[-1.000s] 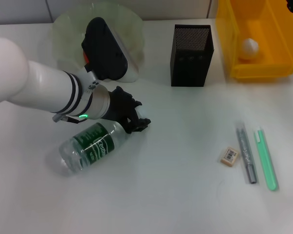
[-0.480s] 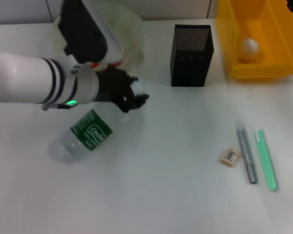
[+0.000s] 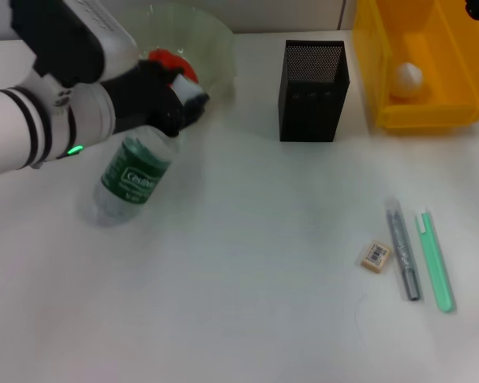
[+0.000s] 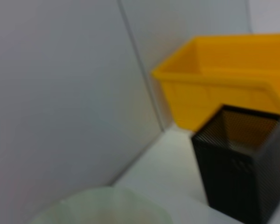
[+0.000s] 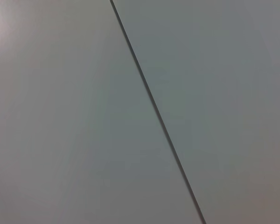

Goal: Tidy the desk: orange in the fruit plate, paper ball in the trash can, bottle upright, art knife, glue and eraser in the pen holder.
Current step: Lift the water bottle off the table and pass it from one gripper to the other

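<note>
Gripping the neck of the clear plastic bottle (image 3: 132, 177), left gripper (image 3: 176, 104) is clamped on it; bottle now tilted near upright, base on the white bench (image 3: 247, 303), versus lying flat a second ago. Orange (image 3: 172, 64) sits in translucent wavy fruit plate (image 3: 215, 40). Black mesh pen holder (image 3: 314, 89), yellow trash can (image 3: 431, 64), beige eraser (image 3: 374, 255) unchanged.

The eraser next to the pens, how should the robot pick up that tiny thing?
Probably from straight above. The eraser lies flat on the desk, label up, so the tool would best pinch its two long side faces. A grey pen lies close on the side away from the bottle, so one finger must slip into that narrow gap.
</note>
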`<act>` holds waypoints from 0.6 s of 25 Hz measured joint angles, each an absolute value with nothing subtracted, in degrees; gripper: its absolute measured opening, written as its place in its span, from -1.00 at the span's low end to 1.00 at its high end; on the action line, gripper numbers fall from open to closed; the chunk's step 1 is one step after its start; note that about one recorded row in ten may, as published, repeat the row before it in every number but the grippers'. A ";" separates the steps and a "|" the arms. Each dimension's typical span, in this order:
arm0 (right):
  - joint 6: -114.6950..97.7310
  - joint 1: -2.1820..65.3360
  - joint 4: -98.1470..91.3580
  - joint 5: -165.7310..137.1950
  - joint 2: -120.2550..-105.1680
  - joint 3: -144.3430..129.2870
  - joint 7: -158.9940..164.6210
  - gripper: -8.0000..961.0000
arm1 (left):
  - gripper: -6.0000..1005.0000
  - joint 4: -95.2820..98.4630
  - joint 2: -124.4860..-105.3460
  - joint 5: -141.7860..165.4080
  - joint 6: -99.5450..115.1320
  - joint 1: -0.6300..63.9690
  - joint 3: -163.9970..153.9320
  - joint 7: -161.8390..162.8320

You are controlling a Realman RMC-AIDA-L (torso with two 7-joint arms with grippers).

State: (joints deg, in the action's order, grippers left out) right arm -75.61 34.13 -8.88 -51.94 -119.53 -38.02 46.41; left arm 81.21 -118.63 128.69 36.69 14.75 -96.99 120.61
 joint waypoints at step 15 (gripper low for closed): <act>-75.39 34.85 -7.99 -51.94 -119.53 -37.88 46.41 0.55 | -0.07 72.45 -118.53 89.08 26.40 9.35 -92.84 88.25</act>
State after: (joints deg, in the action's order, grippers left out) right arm -75.39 34.85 -7.99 -51.94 -119.53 -37.88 46.41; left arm 72.45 -118.53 89.08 26.40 9.35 -92.84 88.25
